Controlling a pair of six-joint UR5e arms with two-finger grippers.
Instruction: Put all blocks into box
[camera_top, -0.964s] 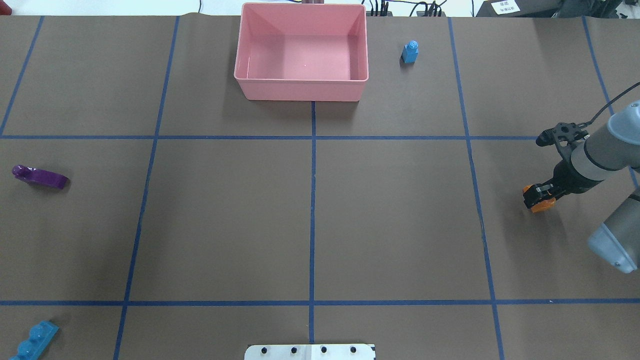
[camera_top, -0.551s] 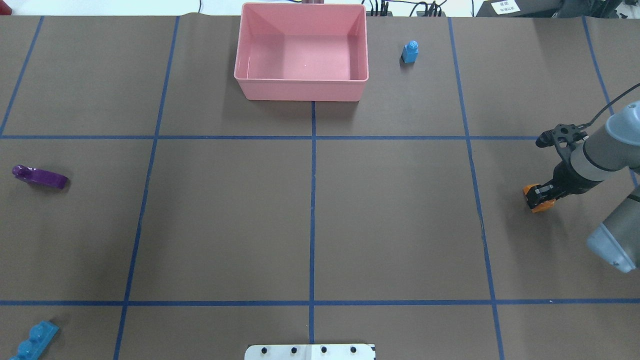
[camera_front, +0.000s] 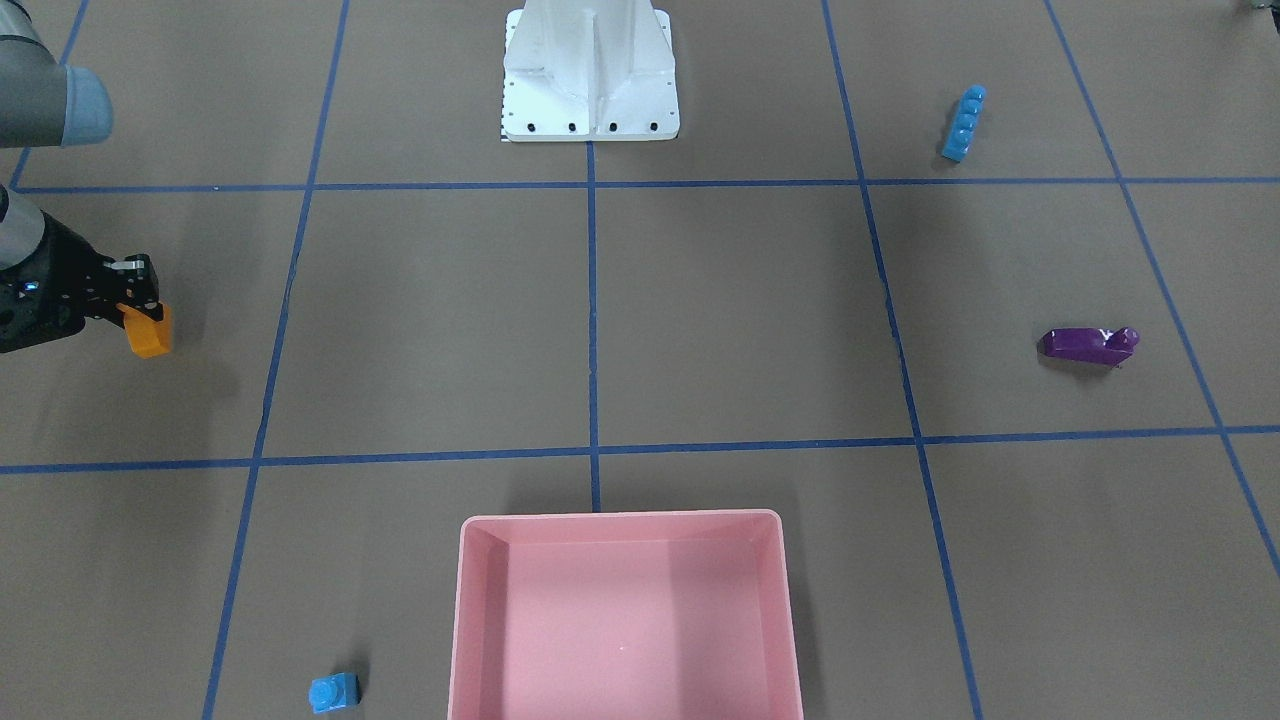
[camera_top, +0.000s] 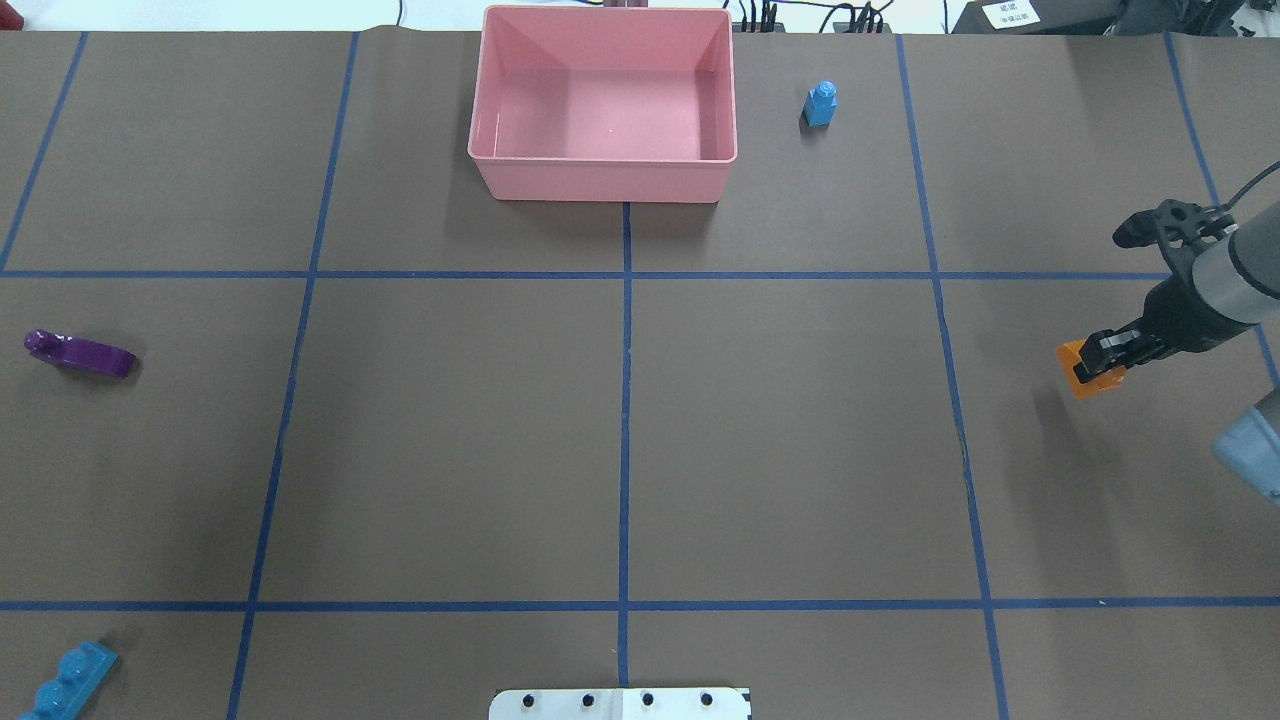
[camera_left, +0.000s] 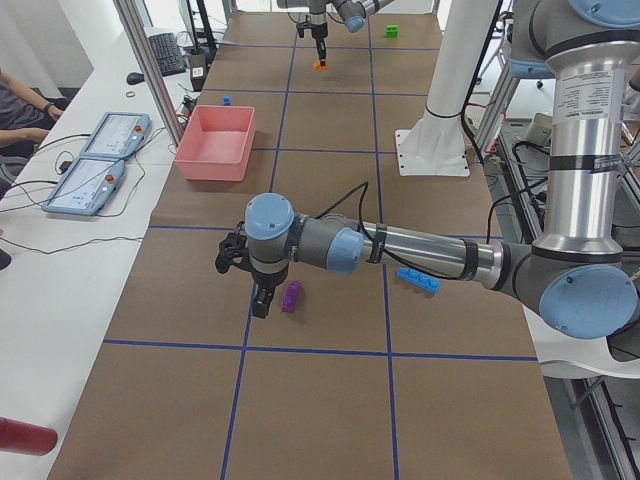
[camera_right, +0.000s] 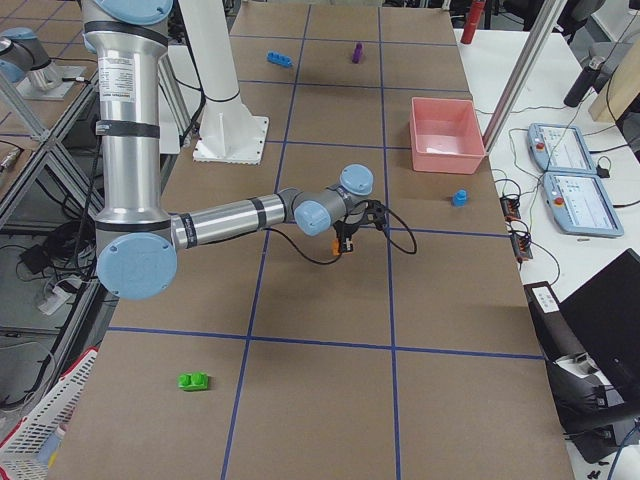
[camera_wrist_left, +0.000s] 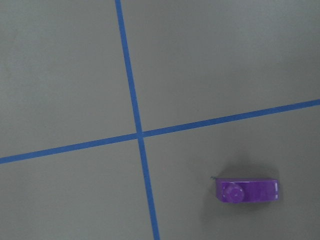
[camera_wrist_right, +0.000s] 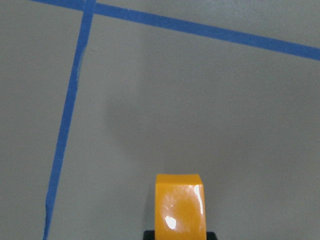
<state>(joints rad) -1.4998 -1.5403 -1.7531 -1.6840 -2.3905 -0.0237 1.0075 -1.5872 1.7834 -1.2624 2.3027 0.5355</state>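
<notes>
My right gripper (camera_top: 1100, 358) is shut on the orange sloped block (camera_top: 1072, 358) and holds it above the table at the right side; the block also shows in the right wrist view (camera_wrist_right: 179, 205) and the front view (camera_front: 150, 332). The pink box (camera_top: 603, 182) stands empty at the far middle. The small blue cube (camera_top: 820, 103) stands right of the box. The purple block (camera_top: 80, 354) lies at the far left, and the long blue bar (camera_top: 65, 680) at the near left corner. My left gripper (camera_left: 262, 300) hangs beside the purple block (camera_left: 291, 297); I cannot tell its state. The green block (camera_right: 193, 381) lies far to the right.
The white robot base plate (camera_top: 620, 703) sits at the near middle edge. Blue tape lines divide the brown table cover into squares. Tablets and cables lie on the white bench (camera_left: 90, 170) beyond the box.
My right gripper has risen with the orange block off the table and shifted a little to the right and away. The other blocks and the box have not moved.
</notes>
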